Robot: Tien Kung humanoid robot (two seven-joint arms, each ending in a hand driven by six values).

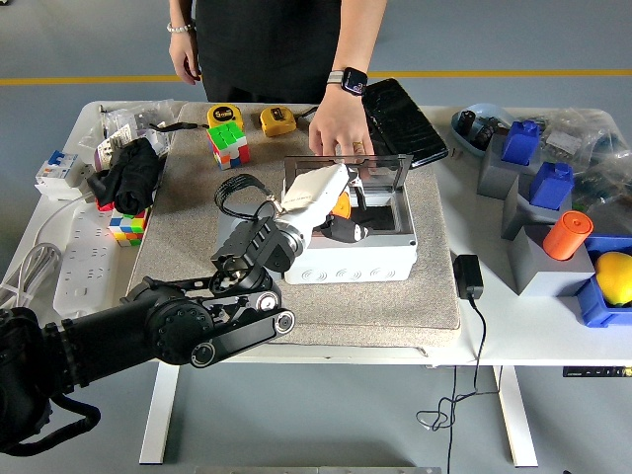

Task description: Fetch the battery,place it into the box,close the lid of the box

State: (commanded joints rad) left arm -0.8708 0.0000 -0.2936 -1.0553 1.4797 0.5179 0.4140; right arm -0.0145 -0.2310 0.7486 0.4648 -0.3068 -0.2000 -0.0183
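Note:
A white box (354,263) stands on the grey mat (197,237), its clear lid (383,170) upright at the back. My left hand (341,219) reaches into the box from the left, white-shelled, with black fingers (348,231) curled around the orange battery (342,206). Only a small part of the battery shows, between the hand's back and the fingers. A person at the far side rests a hand (339,130) with a smartwatch on the lid's top edge. The right arm is out of view.
Behind the box lie a Rubik's cube (228,144), two tape measures (277,120) and a black tablet (401,118). A power strip (71,265) and another cube (126,226) are at the left. At the right are blue bins (549,183), an orange cylinder (566,235) and a charger (466,276).

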